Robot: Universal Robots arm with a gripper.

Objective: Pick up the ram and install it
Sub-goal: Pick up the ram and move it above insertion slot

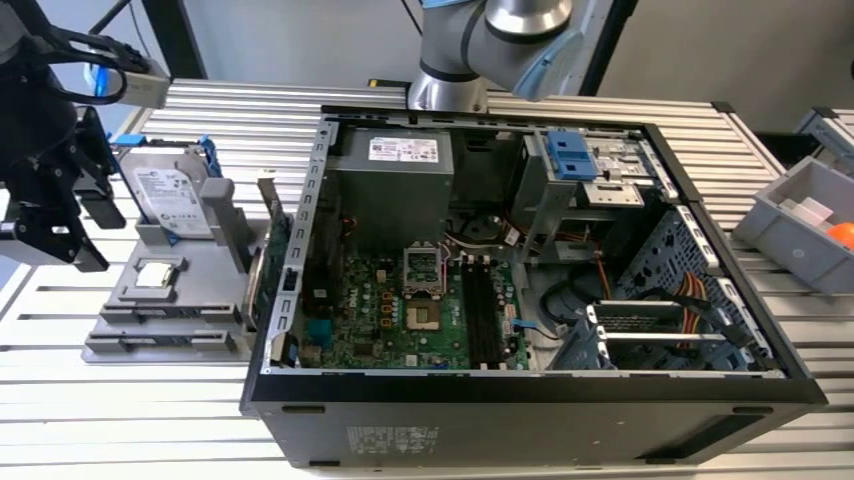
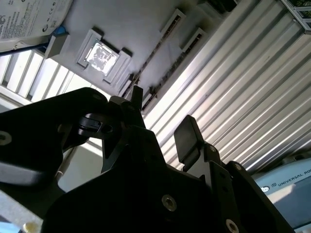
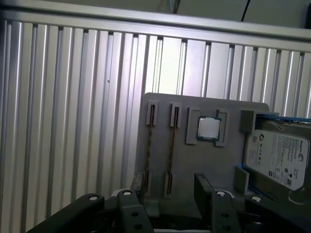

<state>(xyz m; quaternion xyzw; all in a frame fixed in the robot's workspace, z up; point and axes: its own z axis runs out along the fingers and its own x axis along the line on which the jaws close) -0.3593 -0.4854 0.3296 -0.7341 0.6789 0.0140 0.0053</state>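
Two ram sticks stand on edge in the narrow slots of a grey holder (image 3: 194,160): one ram stick (image 3: 151,145) and a second ram stick (image 3: 171,148) beside it. In the second wrist view the same sticks (image 2: 154,51) run along the holder's slots. My gripper (image 3: 170,190) hovers above the holder's near end, open, with nothing between its black fingers (image 2: 187,138). In the exterior view the gripper (image 1: 91,235) hangs at the far left, above and beside the holder (image 1: 160,310). The open computer case (image 1: 534,390) shows long black memory slots (image 1: 477,315) on its green motherboard.
On the holder also sit a square silver processor chip (image 3: 209,128) and a hard drive (image 3: 277,155). A green card (image 1: 274,270) stands on edge between holder and case. Grey bins (image 1: 801,225) sit at the exterior view's right. The ribbed metal table (image 3: 73,121) surrounds everything.
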